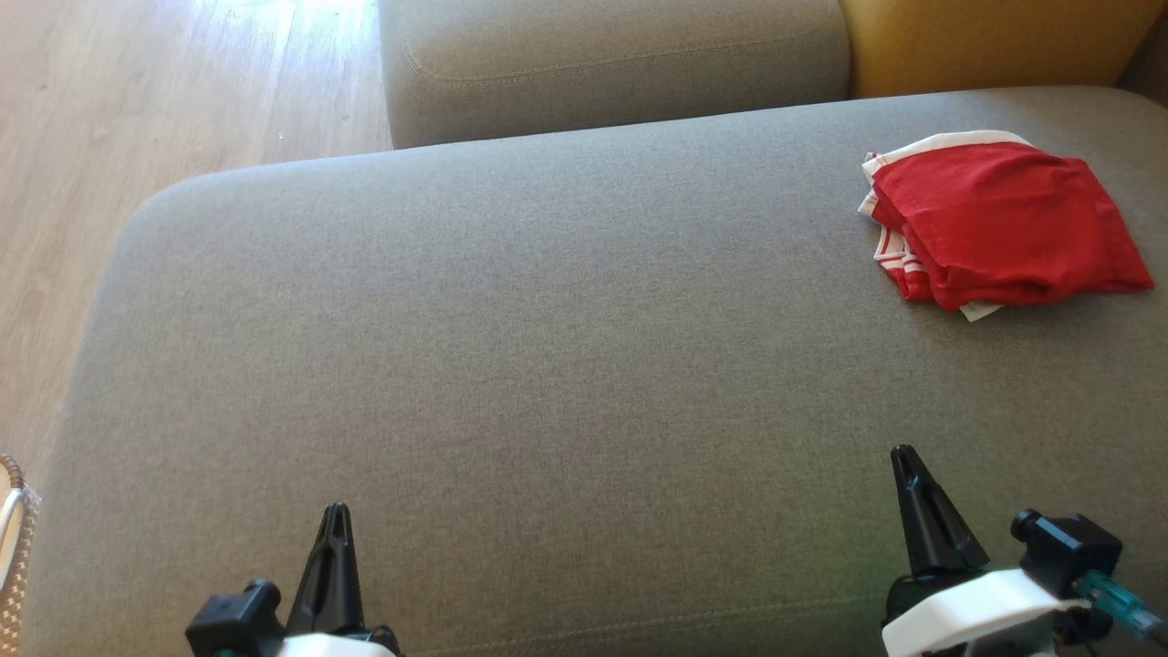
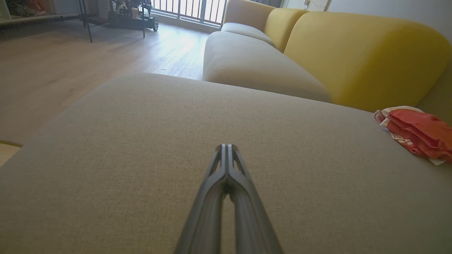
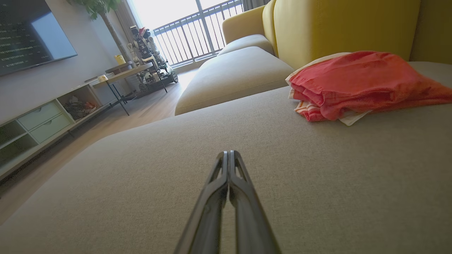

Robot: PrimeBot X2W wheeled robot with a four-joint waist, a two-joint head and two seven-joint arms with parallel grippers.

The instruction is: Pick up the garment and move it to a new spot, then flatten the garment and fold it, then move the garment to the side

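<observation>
1. A broad grey seat cushion (image 1: 511,347) spans the foreground; a second grey cushion (image 1: 611,64) lies beyond its far edge
2. Yellow backrests (image 3: 339,24) rise behind
3. Pale wood floor (image 1: 182,82) runs to a sunlit window (image 3: 166,10) with railings (image 3: 197,35)
4. A dark screen (image 3: 28,31) hangs above a low cabinet (image 3: 39,120), perhaps holding shoes

Grey sofa seat (image 1: 511,347), yellow backrest (image 1: 985,41) behind it, wooden floor (image 1: 137,91) alongside.

Bright daylight thru balcony window (image 3: 166,10), glare on wood floor (image 1: 301,23), soft shadows, wrist-view edges warped, left tool (image 2: 226,145) blurry nr lens.
</observation>
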